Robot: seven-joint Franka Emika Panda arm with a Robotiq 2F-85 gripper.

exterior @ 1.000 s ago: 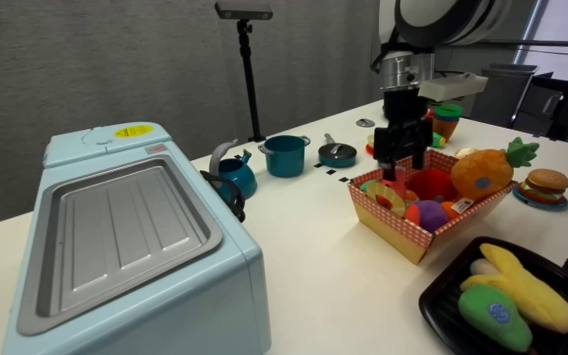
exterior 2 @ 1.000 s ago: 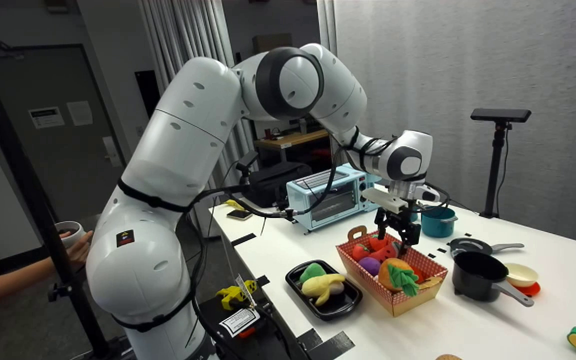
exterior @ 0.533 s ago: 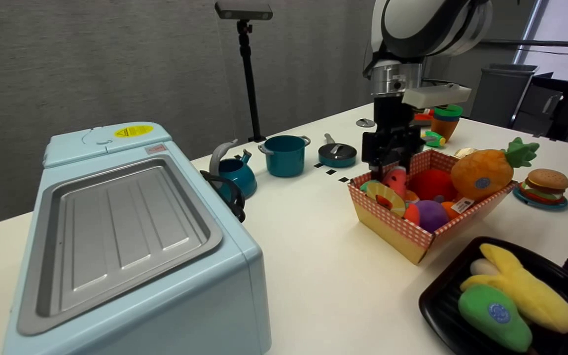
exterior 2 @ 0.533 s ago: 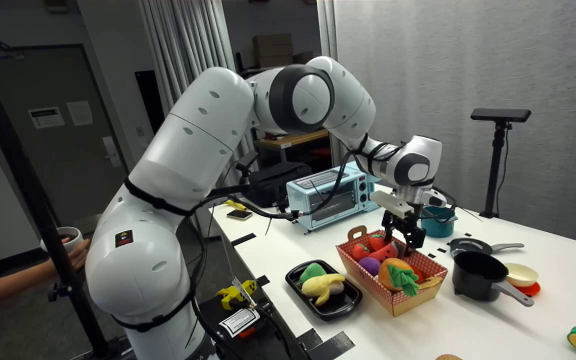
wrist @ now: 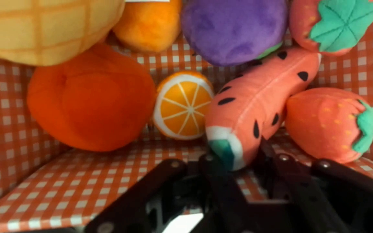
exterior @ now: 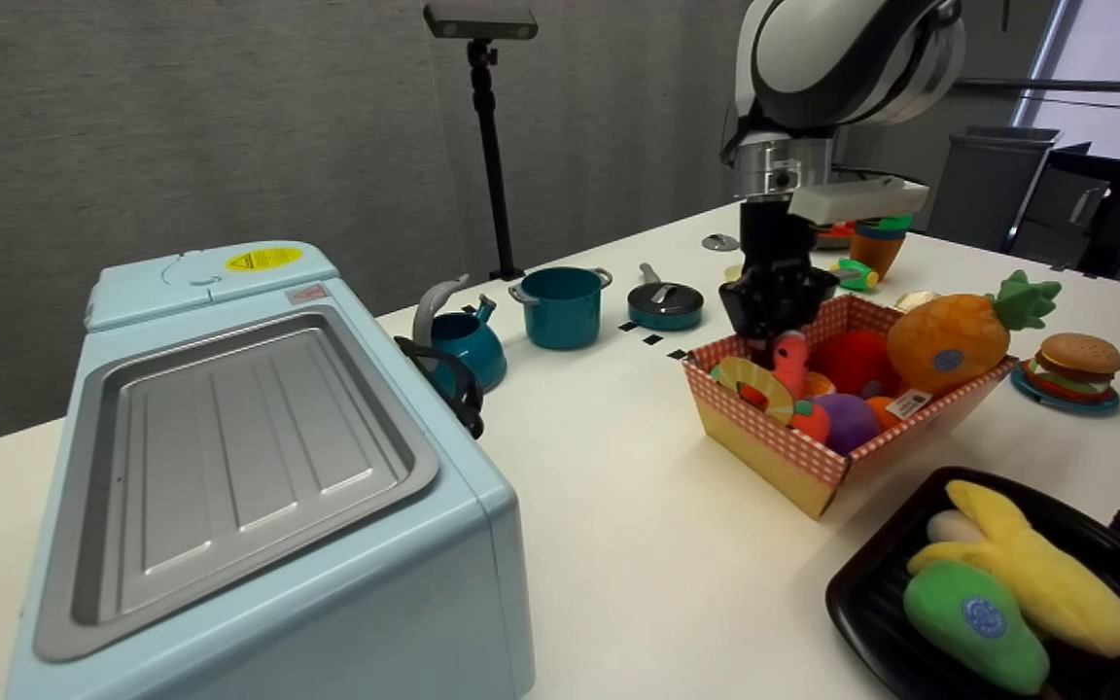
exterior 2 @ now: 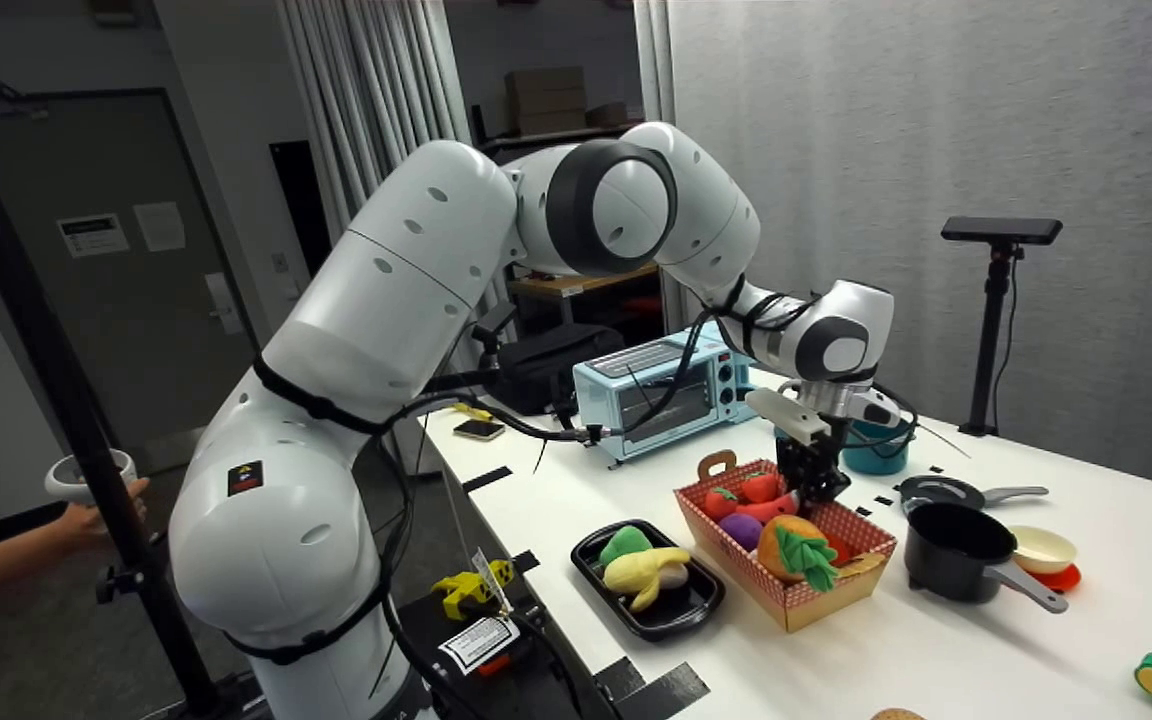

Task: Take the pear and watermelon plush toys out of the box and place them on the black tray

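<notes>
Red-and-white gingham lines the box (exterior: 759, 465), and in it lies the watermelon toy (wrist: 264, 94), with the fingers (wrist: 220, 186) pinching 1 end of it, at the green-and-white rind, the gap between them narrow. The hold looks shallow, so slipping is the main risk: soft plush gripped near a corner could squeeze out or swivel once its longer free part hangs unsupported. Then there are the neighbours. At the far end the toy meets 1 strawberry (wrist: 338, 26), a 2nd strawberry (wrist: 327, 124) sits against its side, and a purple toy (wrist: 235, 29) crowds its upper edge; whether the purple toy bears on it I cannot tell. A quick lift could drag any of these up and over the rim. The fingers also work close to a wall of the box, so pulling sideways while too low might snag the rim and skid or tip the whole thing on the table (exterior: 638, 544). The black tray (exterior 2: 681, 605) brings its own trouble: a green toy (exterior: 976, 622), probably the pear, already lies there with a banana (exterior: 1056, 588) and a pale toy (exterior: 954, 526) that the banana partly hides. Dropped onto that heap, the watermelon toy could tumble off or push the pear out over the edge.
</notes>
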